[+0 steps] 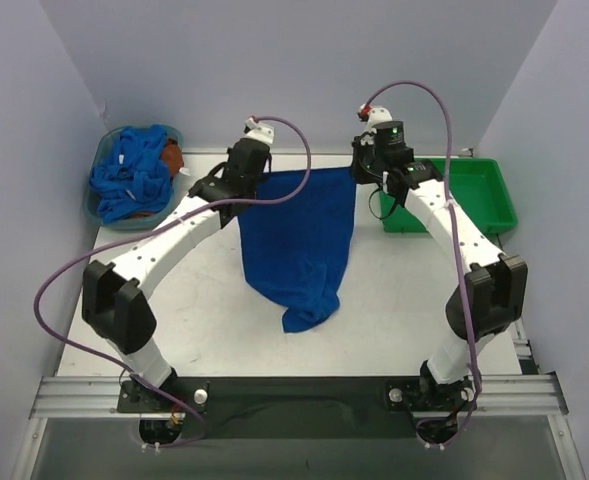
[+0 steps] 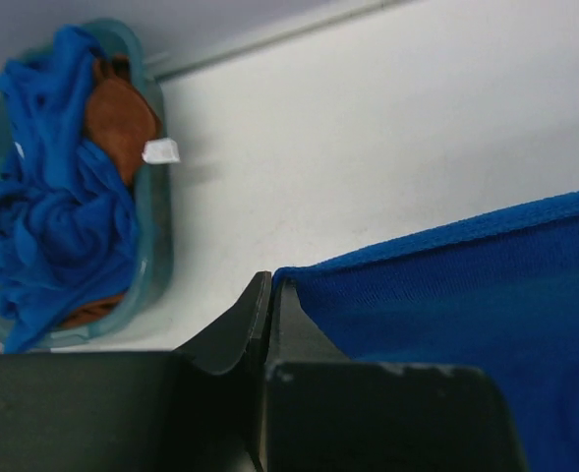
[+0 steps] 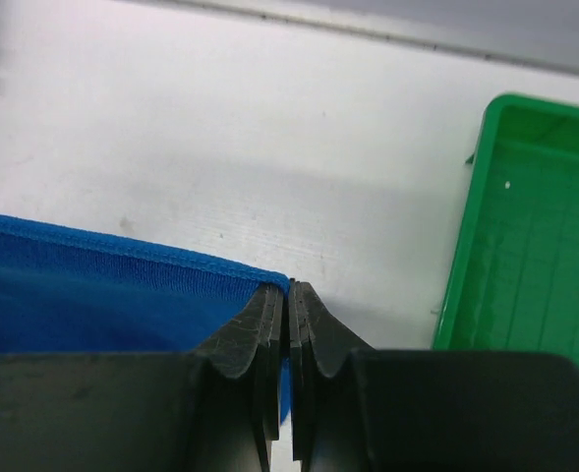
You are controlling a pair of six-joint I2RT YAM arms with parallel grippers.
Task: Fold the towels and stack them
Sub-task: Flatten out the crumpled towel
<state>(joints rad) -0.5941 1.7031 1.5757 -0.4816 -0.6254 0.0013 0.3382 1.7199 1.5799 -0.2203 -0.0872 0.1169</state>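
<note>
Top view, towel: One blue towel hangs over the middle of the table. Its far edge is pulled straight between your two arms. Its near end is narrow and bunched, and I cannot tell if it touches the table.
Top view, grippers: The left gripper has the far left corner. The right gripper has the far right corner.
Top view, other things: The basket at the far left holds more blue towels and a brown cloth. The green tray sits at the far right.
Left wrist view, fingers: They are pressed together and pinch just the tip of the towel's corner. The basket is off to the left.
Right wrist view, fingers: They are pressed together too, with only the very corner of the towel between them. The green tray is on the right.
Step now: It looks like you are about to lay the towel flat for folding.
How to do it well: Move both arms together at the same height. Let the near end land first, then lower the rest so it lies smooth. Do not pull the corners farther apart, because such small pinches could slip. Let go only when the cloth rests on the table.
</note>
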